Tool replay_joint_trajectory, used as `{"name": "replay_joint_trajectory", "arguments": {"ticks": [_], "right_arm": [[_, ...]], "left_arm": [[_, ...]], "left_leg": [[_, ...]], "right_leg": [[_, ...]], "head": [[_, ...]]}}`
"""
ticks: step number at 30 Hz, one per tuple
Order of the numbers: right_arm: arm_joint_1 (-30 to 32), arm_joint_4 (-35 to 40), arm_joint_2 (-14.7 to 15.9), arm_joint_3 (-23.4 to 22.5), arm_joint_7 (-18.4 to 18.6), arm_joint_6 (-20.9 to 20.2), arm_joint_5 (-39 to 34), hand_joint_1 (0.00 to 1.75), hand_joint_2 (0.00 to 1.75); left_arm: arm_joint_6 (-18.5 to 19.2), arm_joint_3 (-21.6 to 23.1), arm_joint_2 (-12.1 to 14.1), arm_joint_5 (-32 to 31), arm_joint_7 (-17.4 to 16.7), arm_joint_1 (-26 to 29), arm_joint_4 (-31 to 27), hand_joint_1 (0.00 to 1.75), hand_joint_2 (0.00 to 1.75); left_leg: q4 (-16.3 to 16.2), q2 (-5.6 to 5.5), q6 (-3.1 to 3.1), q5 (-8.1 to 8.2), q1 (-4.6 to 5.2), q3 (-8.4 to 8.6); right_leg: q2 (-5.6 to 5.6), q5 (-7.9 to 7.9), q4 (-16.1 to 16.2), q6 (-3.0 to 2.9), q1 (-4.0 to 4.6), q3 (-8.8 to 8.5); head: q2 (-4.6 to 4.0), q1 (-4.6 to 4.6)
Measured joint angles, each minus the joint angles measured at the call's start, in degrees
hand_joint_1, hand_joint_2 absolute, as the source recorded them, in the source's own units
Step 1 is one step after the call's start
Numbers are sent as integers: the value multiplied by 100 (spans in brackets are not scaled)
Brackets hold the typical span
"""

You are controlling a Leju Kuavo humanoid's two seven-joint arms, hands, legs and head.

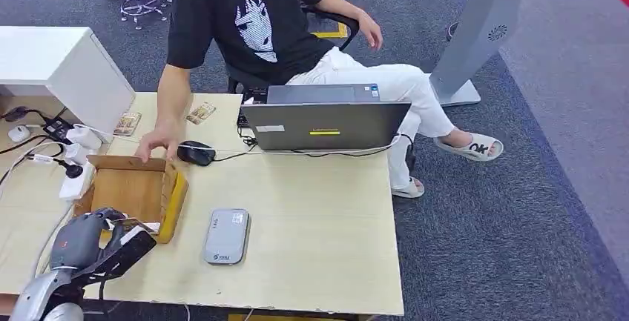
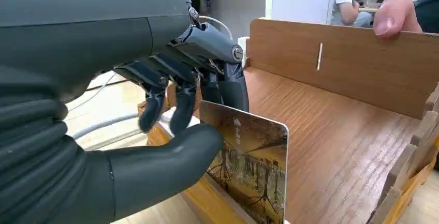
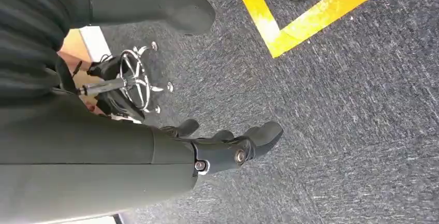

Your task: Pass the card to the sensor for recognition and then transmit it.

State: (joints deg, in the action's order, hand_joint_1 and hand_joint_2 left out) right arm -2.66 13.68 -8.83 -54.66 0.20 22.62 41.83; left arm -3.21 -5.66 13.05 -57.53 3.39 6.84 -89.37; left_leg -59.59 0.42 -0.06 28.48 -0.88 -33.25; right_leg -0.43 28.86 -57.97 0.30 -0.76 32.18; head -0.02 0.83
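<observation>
Nearest you, the left hand (image 2: 171, 131) pinches the flat, glossy card (image 2: 248, 167) between thumb and dark fingers (image 2: 178, 107), standing it on its long edge at the wooden box's (image 1: 133, 187) near rim. Right of it, the rounded grey sensor (image 1: 226, 236) lies on the tabletop (image 1: 319, 239). Your right hand (image 3: 228, 149) hangs over carpet, fingers loosely apart, holding nothing.

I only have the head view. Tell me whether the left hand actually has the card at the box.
Observer: Yes. In the left wrist view the left hand pinches the card between thumb and fingers, upright at the near edge of the wooden box.
Operator: Report what is printed on the card.
Observer: A yellowish picture of trees, with a short line of white characters.
Operator: Now the right hand.
Observer: The right hand hangs above grey carpet, holding nothing, its fingers apart.
Operator: Say what touches the box's far wall.
Observer: A person's fingertip rests on its top edge.
</observation>
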Motion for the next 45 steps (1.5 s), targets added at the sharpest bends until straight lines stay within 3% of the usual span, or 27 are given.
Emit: {"name": "replay_joint_trajectory", "arguments": {"ticks": [15,25,34,43,45], "right_arm": [[-3,0,2,-76,-26,0,77,0,175],[-7,0,2,-116,-72,-2,164,0,175],[-5,0,28,-160,-81,-7,230,0,175],[-3,0,70,-227,-39,-35,356,0,175],[-2,0,83,-245,-33,-42,385,0,175]], "left_arm": [[-55,90,0,63,98,0,0,175,175],[-317,94,15,20,153,-85,-2,175,175],[-490,2,359,-282,46,-274,-81,175,175],[-939,-236,1153,-2108,-483,-302,-216,175,175],[-1056,-350,1336,-2273,-538,-319,-214,175,175]], "left_leg": [[0,-1,0,0,0,0],[0,-1,0,0,0,0],[0,-2,-1,-1,-3,0],[0,0,-2,-1,-11,-1],[0,0,-3,-2,-12,0]], "right_leg": [[0,0,0,0,0,0],[-1,0,0,0,0,0],[-2,0,-2,0,2,-1],[1,0,-3,-1,7,0],[1,0,-3,-1,8,0]], "head": [[0,0],[0,0],[0,0],[0,0],[0,0]]}}
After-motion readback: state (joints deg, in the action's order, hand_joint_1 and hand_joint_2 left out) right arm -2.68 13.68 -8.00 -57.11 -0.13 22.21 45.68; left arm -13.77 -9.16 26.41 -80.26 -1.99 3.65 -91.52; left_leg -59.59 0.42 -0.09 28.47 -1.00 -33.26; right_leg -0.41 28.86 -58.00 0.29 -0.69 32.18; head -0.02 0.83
